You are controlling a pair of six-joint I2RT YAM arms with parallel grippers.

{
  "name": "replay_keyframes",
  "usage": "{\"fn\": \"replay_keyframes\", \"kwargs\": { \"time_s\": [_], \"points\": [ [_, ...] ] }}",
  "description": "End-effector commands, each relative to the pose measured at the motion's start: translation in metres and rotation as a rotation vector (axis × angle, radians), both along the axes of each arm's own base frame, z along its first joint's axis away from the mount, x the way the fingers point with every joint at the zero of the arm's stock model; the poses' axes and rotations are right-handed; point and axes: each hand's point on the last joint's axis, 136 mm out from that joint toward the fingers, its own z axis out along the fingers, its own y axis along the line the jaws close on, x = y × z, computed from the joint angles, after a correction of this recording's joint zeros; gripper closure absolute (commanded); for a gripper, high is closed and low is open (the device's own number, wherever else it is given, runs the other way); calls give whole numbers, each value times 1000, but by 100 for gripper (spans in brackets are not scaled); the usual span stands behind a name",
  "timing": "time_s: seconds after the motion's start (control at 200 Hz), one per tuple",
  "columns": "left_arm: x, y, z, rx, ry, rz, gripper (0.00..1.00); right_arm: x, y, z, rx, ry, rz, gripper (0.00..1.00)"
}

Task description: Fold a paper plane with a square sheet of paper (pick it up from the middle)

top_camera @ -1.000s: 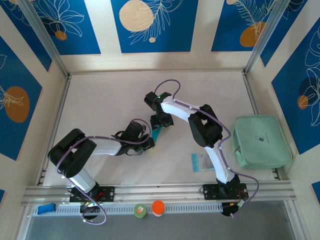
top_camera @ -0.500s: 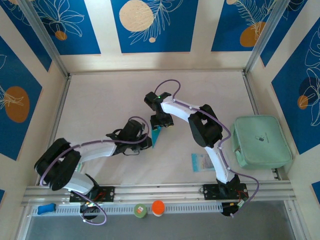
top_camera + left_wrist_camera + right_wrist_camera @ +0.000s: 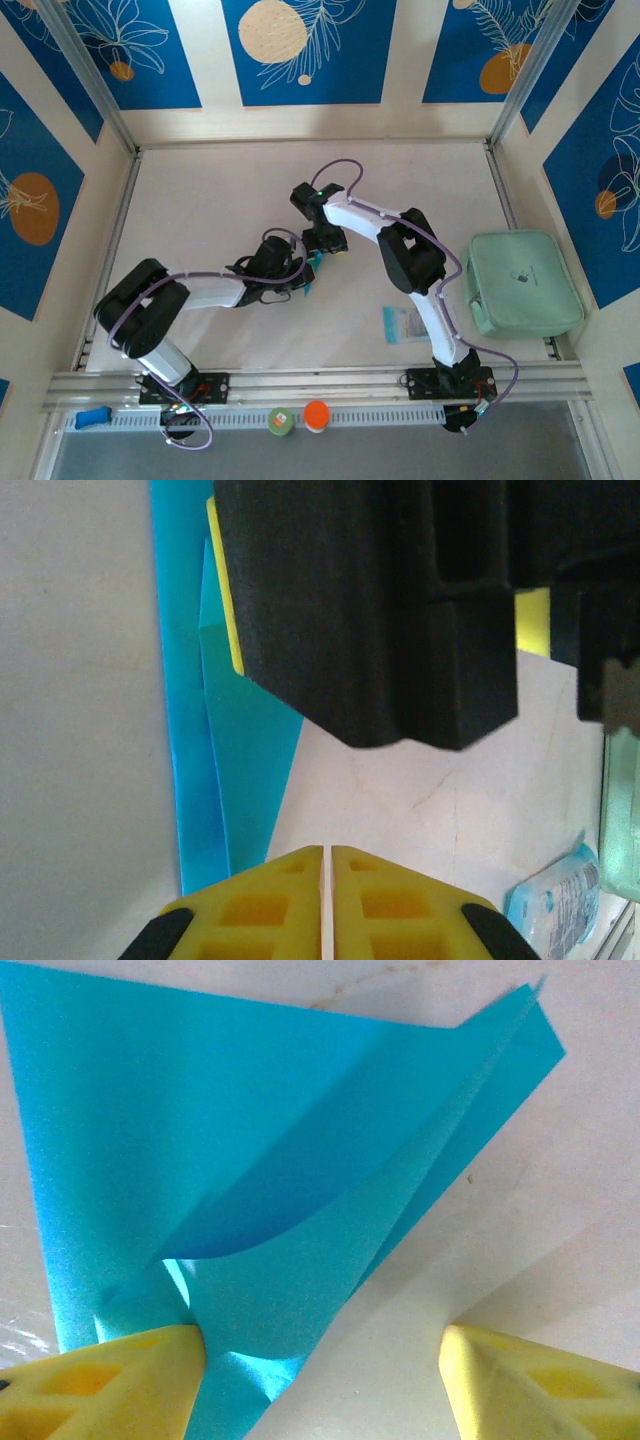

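Fingers (image 3: 265,905) of the left gripper (image 3: 295,277) are pressed together with nothing visibly between them. The folded cyan sheet of paper (image 3: 235,770) lies on the table (image 3: 80,730), running from their left edge toward the far side. Just beyond, the right gripper (image 3: 320,1380) is spread wide, one finger (image 3: 100,1380) touching the sheet's far part, the other over bare table.

Place: a robot test booth, like a lab.
Walls: blue panels (image 3: 310,50) with leaf pictures on three sides.
Floor: a plain pale table (image 3: 200,190).
Front: a metal rail (image 3: 330,382) holding the left arm (image 3: 200,292) and right arm (image 3: 405,255).
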Motion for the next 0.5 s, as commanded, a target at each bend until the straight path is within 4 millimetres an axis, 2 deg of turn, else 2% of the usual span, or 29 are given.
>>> {"fn": "replay_keyframes", "kwargs": {
  "time_s": [0.0,0.18,0.315,0.495],
  "points": [
    [13,-1,4,-37,-31,42,89,-35,-33,-76,-125,185,-28,33],
    [7,4,-15,-1,19,45,89,-29,-22,-54,-32,176,-36,33],
    [3,9,-27,28,51,41,89,-16,-8,-21,101,147,-40,34],
    [3,13,-31,24,55,55,90,0,10,23,282,86,3,34]
  ]
}}
